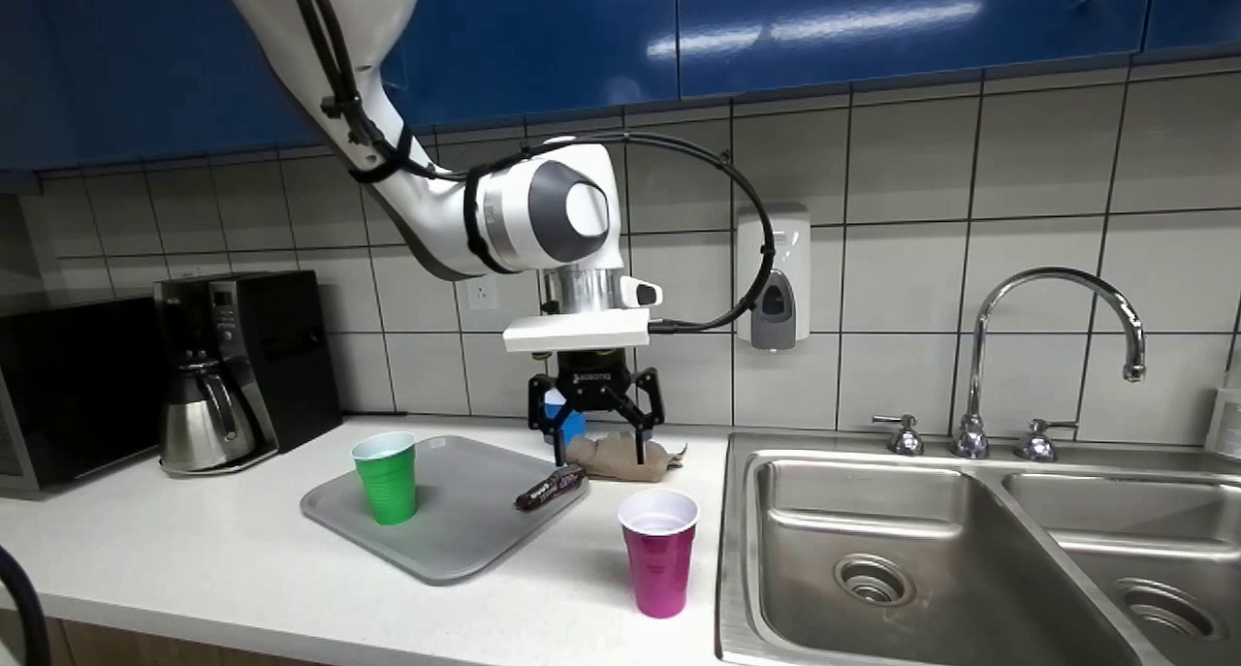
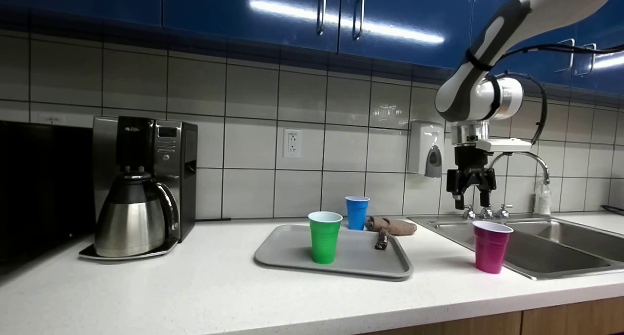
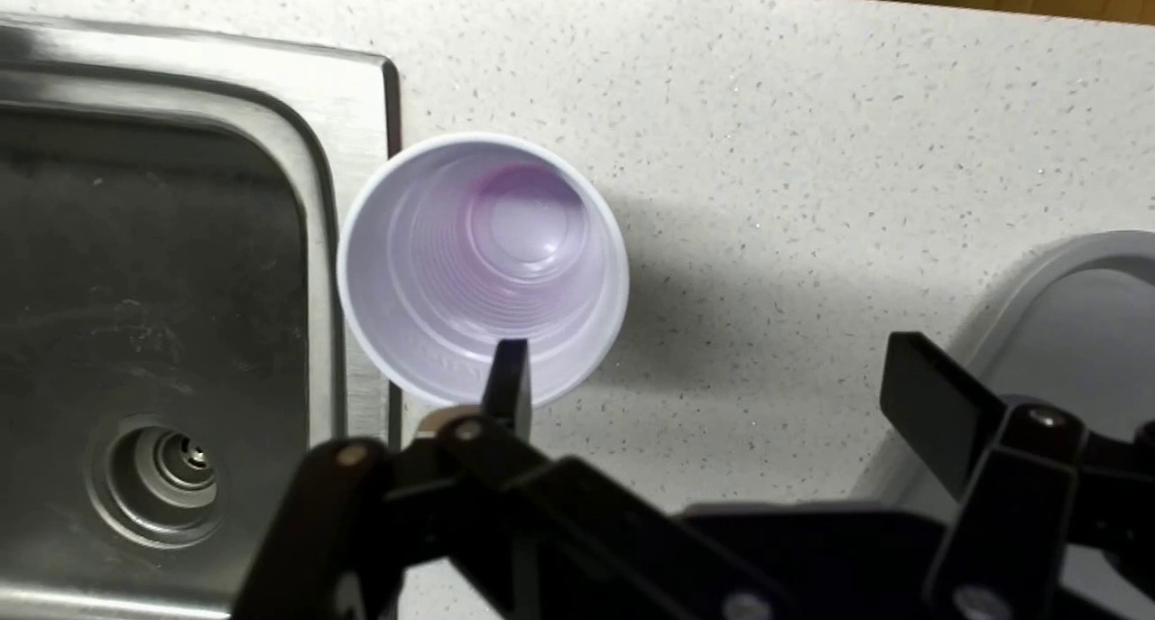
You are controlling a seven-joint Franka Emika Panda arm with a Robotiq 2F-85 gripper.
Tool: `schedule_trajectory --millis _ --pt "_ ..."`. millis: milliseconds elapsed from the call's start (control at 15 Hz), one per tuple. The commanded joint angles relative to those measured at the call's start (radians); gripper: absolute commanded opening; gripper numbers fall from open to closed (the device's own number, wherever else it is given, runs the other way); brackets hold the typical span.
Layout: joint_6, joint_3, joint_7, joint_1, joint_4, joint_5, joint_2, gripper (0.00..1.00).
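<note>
Magenta plastic cup, white inside (image 1: 661, 569): upright on the white speckled counter (image 2: 170, 296), near part, just left of the stainless steel double sink (image 1: 739, 550); no contents visible.
Grey plastic tray (image 1: 465, 540): left of the cup; bears a green plastic cup (image 1: 388, 482) and a dark-wrapped bar (image 1: 550, 489).
Black two-finger gripper (image 1: 599, 456): jaws spread wide, nothing between them; hangs above the cup's height, apparently offset to its far left.
Finger placement: in the wrist view, left finger overlaps the cup's far rim; right finger overlaps the tray's edge.
Centring, as judged: shift near and right until the rim sits midway between the fingers; lower only then.
Clearance, as judged: rim looks close to jaw span, so a slow, straight descent would suit; a fingertip on the rim could tip the cup.
Grip, as judged: wall probably thin and slippery; light squeeze, below the rim.
</note>
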Motion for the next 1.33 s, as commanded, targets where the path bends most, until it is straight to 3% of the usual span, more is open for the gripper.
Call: schedule_trajectory --millis 0,1267 --pt "0.023 0.004 -0.031 -0.026 0.034 -0.002 0.044 1.00" --pt "0.040 0.014 -0.010 -0.030 0.016 0.000 0.055 1.00"
